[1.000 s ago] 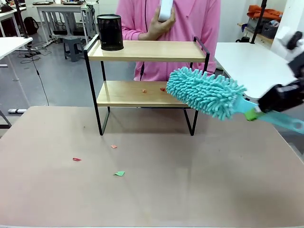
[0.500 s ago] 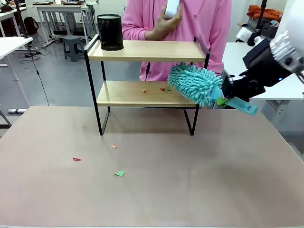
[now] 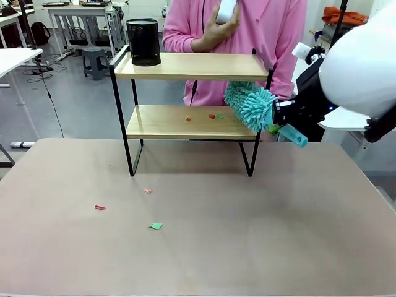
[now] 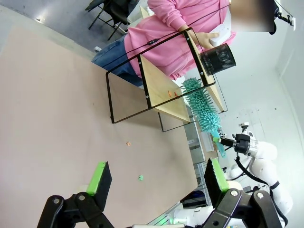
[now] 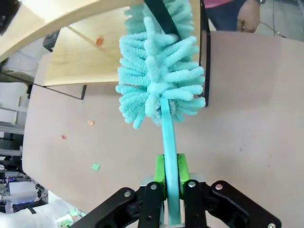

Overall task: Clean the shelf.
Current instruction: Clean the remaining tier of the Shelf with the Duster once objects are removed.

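The shelf (image 3: 161,121) stands at the table's far side, a black-framed rack with two light wooden boards. Three small paper scraps (image 3: 211,116) lie on its lower board. My right gripper (image 3: 279,127) is shut on the handle of a teal fluffy duster (image 3: 249,104), whose head sits at the lower tier's right end, by the frame post. In the right wrist view the duster (image 5: 159,80) rises from the shut gripper (image 5: 171,183) toward the lower board (image 5: 80,61). My left gripper (image 4: 156,173) hangs open and holds nothing, high above the table, far from the shelf (image 4: 161,90).
A black mesh cup (image 3: 143,41) stands on the top board's left end. A person in pink stands behind the shelf, holding a white object (image 3: 224,11). Three scraps (image 3: 155,226) lie on the brown table (image 3: 260,235) at front left. White tables flank the scene.
My right arm has swung in from the right and turned the duster, bringing its head back against the right end of the shelf's lower tier. The person's hand shifted slightly right.
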Available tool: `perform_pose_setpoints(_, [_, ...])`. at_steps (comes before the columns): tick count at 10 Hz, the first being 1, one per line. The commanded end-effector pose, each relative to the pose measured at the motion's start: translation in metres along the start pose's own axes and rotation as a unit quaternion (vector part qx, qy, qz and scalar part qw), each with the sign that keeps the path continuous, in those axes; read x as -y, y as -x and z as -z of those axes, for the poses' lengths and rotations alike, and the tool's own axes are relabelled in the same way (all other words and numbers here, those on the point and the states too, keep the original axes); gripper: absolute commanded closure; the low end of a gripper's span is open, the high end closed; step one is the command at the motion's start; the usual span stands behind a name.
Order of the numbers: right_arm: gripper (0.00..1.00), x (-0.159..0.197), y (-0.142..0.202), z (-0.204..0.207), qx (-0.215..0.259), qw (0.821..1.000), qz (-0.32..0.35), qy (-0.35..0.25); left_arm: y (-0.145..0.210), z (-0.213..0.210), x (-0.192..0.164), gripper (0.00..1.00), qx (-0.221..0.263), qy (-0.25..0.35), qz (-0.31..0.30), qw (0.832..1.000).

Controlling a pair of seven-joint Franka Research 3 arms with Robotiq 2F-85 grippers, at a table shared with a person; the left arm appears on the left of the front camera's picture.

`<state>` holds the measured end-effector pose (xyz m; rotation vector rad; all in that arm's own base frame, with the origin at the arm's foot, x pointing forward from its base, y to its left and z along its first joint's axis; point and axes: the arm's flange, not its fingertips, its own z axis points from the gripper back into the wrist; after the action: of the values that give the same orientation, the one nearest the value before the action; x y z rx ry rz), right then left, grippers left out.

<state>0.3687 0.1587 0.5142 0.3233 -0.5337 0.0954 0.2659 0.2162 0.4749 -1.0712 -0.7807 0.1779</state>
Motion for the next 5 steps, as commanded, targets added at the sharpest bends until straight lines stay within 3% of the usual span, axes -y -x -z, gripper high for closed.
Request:
perform_pose_setpoints(1, [0.87, -0.006, -0.004, 0.025, 0.006, 1.000, 0.004, 0.013, -0.001, 0.002, 0.001, 0.00, 0.009, 0.010, 0.008, 1.000])
perform_pose_setpoints(5, [0.87, -0.016, -0.006, 0.049, -0.021, 1.000, -0.013, -0.003, -0.001, 0.002, 0.001, 0.00, 0.009, 0.010, 0.008, 1.000])
